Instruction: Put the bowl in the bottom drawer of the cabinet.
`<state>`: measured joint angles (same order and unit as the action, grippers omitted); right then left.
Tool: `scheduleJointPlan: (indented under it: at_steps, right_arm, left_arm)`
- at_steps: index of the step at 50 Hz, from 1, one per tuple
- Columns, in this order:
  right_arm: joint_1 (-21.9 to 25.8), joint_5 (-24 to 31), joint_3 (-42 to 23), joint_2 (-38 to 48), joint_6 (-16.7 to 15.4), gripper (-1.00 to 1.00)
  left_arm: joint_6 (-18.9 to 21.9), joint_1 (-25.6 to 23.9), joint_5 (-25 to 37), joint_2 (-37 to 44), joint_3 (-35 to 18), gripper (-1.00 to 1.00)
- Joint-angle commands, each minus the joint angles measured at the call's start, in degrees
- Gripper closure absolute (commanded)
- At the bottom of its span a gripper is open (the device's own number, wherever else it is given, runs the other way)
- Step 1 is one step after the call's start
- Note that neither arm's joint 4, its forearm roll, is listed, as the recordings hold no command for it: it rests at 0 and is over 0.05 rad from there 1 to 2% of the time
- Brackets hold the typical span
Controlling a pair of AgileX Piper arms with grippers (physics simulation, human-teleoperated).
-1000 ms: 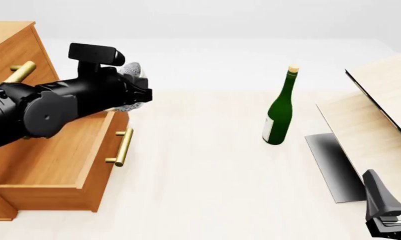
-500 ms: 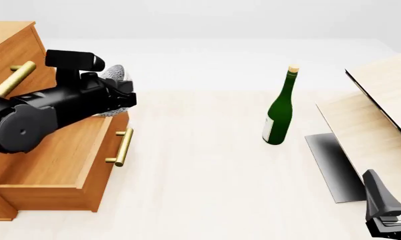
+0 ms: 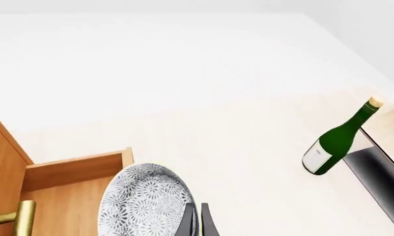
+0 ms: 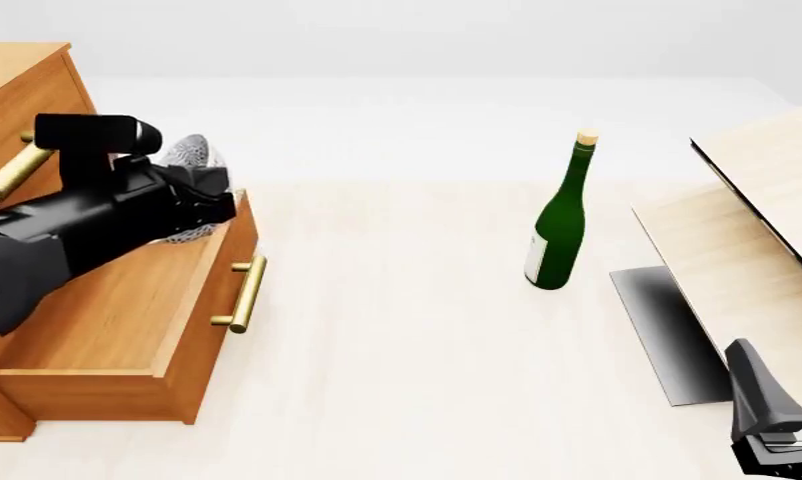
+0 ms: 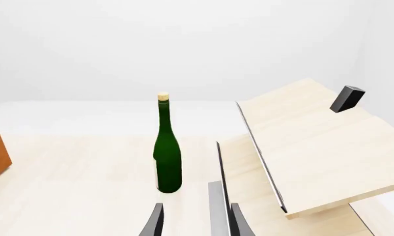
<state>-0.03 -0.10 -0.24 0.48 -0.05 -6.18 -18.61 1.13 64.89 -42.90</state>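
The black left gripper (image 3: 194, 221) pinches the rim of the small white bowl with blue-grey speckles (image 3: 146, 202), so the bowl hangs tipped over the far end of the open orange-brown wooden bottom drawer (image 4: 121, 330). That drawer sticks out of the tall wooden cabinet (image 4: 21, 90), ready to catch it. The right gripper (image 5: 193, 221) waits spread apart near the table's right front corner, out of the way.

Bowl (image 4: 192, 157) above bottom drawer (image 4: 134, 330); bottle (image 4: 559, 222) rightward
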Motion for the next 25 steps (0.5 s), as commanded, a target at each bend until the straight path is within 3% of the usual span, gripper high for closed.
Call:
scheduleJointPlan:
  at_steps: [1,25]
  right_arm:
    - [0.0,0.0,0.0,0.0,0.0,-1.00]
    - [0.0,0.0,0.0,0.0,0.0,-1.00]
  left_arm:
    - [-0.3,1.9,-0.4,-2.7,2.0,1.00]
    - [-1.4,5.7,1.4,-8.3,6.5,1.00]
